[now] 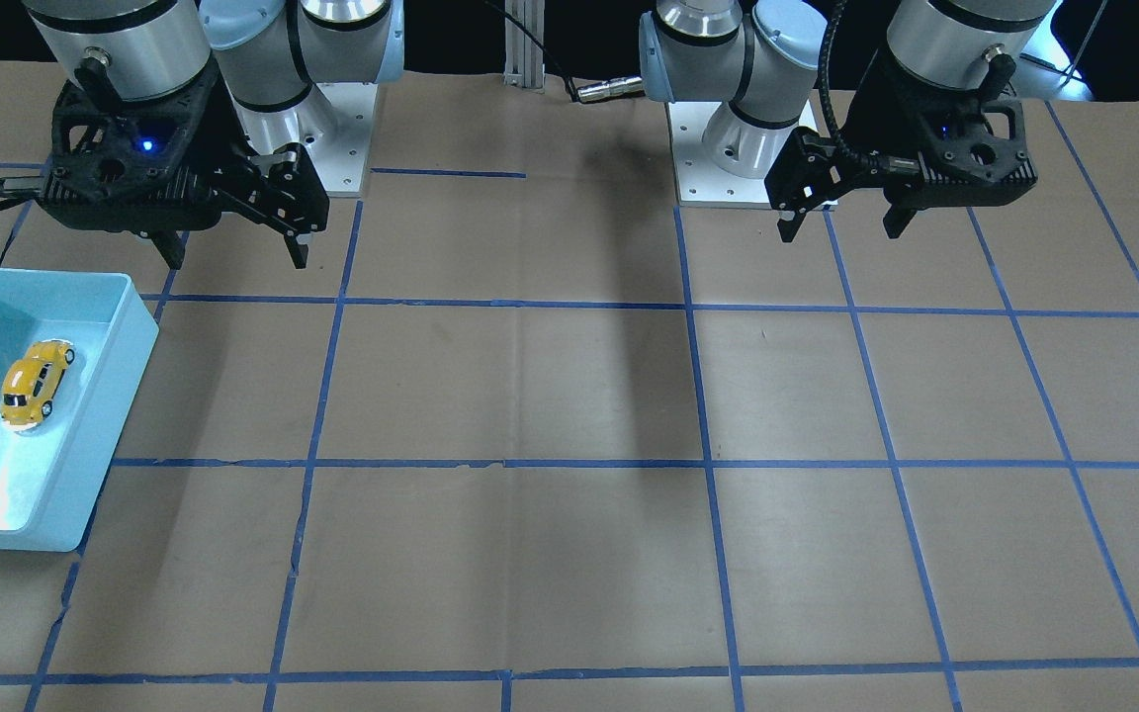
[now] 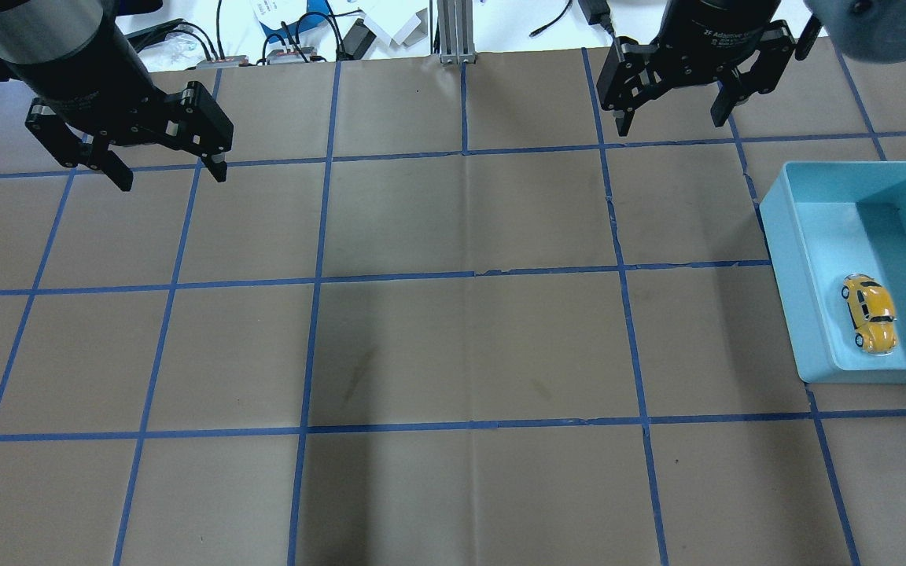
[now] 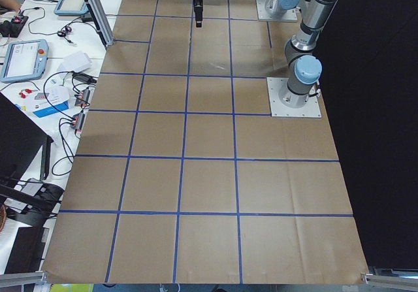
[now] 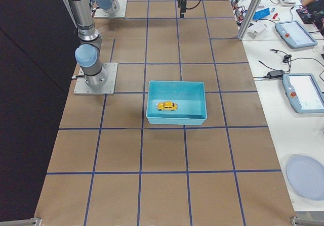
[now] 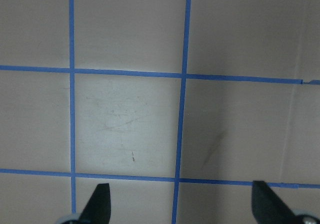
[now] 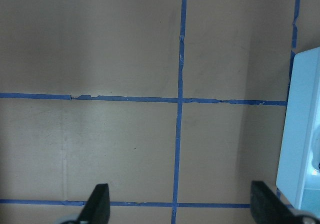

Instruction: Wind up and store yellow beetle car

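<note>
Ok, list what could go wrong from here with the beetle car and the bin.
1. The yellow beetle car lies in the teal bin with one end close to a wall. If it must come out for winding, a finger of the open right gripper could strike that wall.
2. The car is tiny, glossy and on wheels, so it may roll away or slip from closing fingers.

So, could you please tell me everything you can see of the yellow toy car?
The toy car is small, glossy and yellow, with a rounded beetle body, dark windows, black wheels and silvery ends. It stands upright on its wheels on the floor of the light blue bin, nearer the robot's end. Nothing else touches it.
</note>
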